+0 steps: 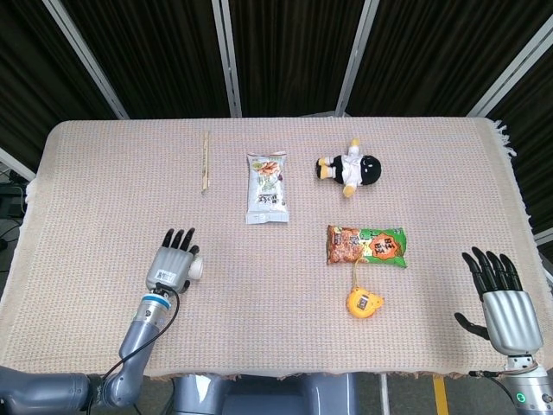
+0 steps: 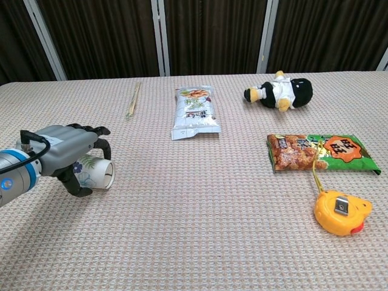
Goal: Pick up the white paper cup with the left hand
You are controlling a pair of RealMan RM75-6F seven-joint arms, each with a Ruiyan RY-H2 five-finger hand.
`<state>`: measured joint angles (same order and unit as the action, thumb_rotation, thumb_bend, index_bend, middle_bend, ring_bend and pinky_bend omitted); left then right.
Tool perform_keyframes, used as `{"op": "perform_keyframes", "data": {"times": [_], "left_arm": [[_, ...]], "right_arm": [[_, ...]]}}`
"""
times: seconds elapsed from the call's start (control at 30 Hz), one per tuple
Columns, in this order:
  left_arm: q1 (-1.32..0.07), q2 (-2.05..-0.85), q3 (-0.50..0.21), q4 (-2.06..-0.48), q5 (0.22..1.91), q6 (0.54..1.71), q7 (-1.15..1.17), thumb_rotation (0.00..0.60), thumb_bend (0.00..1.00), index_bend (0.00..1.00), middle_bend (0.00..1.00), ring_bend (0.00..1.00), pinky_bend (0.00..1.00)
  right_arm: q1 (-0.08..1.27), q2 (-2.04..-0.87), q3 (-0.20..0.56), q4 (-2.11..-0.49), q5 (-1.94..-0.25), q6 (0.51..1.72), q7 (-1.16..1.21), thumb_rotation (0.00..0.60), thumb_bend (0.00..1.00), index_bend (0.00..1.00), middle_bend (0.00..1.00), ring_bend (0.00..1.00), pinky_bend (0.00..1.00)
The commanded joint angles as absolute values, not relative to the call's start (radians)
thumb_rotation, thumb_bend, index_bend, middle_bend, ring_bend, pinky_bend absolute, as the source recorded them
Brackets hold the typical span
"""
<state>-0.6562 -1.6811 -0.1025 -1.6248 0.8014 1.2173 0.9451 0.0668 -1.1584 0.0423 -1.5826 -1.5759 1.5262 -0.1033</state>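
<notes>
Lying on its side, white paper cup (image 2: 97,172), under left hand (image 2: 68,148) fingers

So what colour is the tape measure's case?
The tape measure is yellow-orange, with a metal clip on top and a red bit at its edge; the chest view shows it best.

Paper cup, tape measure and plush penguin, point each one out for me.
paper cup (image 2: 102,173), chest view, on its open rim.
tape measure (image 2: 341,211), chest view, on its yellow case.
plush penguin (image 1: 366,169), head view, on its black body.
</notes>
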Motion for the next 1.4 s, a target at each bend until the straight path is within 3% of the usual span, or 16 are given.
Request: {"op": "perform_keyframes", "data": {"times": [0.03,0.43,0.97,1.4], "left_arm": [[-0.655,-1.691,-0.102,-1.616,0.806,1.224,0.932,0.600,0.18,0.33,0.00,0.00,0.00],[-0.573,-1.685,-0.163,-1.614,1.022,1.199,0.424,0.600,0.18,0.37,0.00,0.00,0.00],[-0.504,-1.747,-0.104,-1.408,1.223,1.181,0.026,0.600,0.18,0.37,0.00,0.00,0.00],[-0.409,-1.710,-0.046,-1.271,1.319,1.209,-0.253,0.600,0.18,0.35,0.00,0.00,0.00]], "right_arm": [[0.067,-1.157,0.043,-1.583,-1.576,1.527,-0.102,0.600,0.05,0.00,0.00,0.00,0.00],[0.066,-1.159,0.043,-1.583,-1.577,1.529,-0.107,0.600,0.05,0.00,0.00,0.00,0.00],[0.067,-1.161,0.043,-1.581,-1.576,1.526,-0.109,0.600,0.05,0.00,0.00,0.00,0.00],[0.067,-1.166,0.041,-1.582,-1.577,1.524,-0.125,0.600,0.05,0.00,0.00,0.00,0.00]]}}
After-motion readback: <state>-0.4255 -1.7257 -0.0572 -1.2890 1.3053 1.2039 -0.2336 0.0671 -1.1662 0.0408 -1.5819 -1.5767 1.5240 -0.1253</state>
